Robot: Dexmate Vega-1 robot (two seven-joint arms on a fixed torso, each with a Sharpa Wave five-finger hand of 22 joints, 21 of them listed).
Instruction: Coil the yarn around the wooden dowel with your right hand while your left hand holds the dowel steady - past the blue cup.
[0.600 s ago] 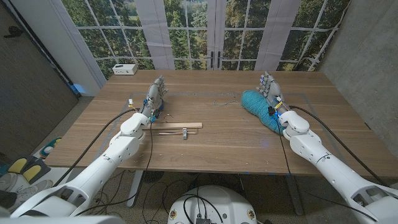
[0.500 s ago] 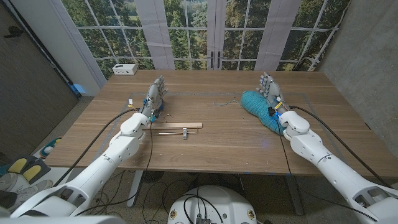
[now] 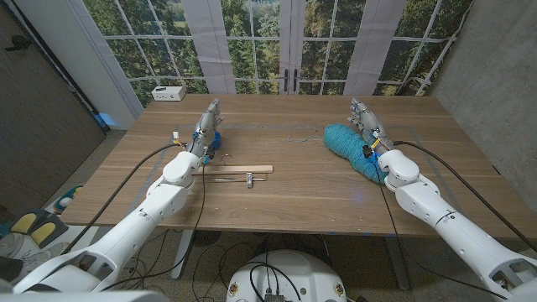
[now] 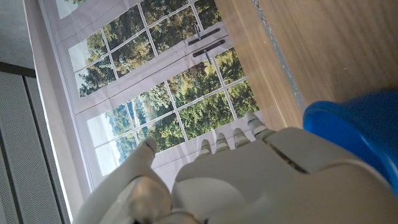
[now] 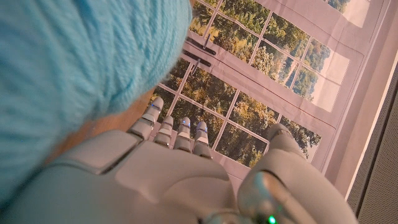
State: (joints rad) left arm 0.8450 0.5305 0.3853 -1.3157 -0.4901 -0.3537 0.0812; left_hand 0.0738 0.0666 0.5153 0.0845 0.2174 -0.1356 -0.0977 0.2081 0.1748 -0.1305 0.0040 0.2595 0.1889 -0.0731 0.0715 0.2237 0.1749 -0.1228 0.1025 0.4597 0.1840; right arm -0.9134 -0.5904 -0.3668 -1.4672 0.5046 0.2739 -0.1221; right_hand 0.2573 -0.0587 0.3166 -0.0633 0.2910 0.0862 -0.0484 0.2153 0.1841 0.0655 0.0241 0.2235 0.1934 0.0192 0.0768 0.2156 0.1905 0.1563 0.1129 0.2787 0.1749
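A wooden table (image 3: 285, 180) is seen from above in the head view, with both robot arms reaching in from the bottom corners of the frame. The left hand (image 3: 207, 126) is held up left of centre, its fingers extended and apart, with nothing gripped; a blue cup (image 3: 211, 141) is seen just beside it, and its blue rim (image 4: 357, 134) appears at the right edge of the left wrist view. The right hand (image 3: 366, 120) is raised at the upper right, fingers likewise straight and parted, empty, just beside a skein of teal yarn (image 3: 352, 145) that lies on the table. The same yarn (image 5: 74, 68) is shown large in the upper left of the right wrist view. The wooden dowel (image 3: 238, 170) lies untouched near the middle of the frame, well apart from both hands, with a metal clip bar just below it. A white box (image 3: 169, 93) is seen at the table's far left corner.
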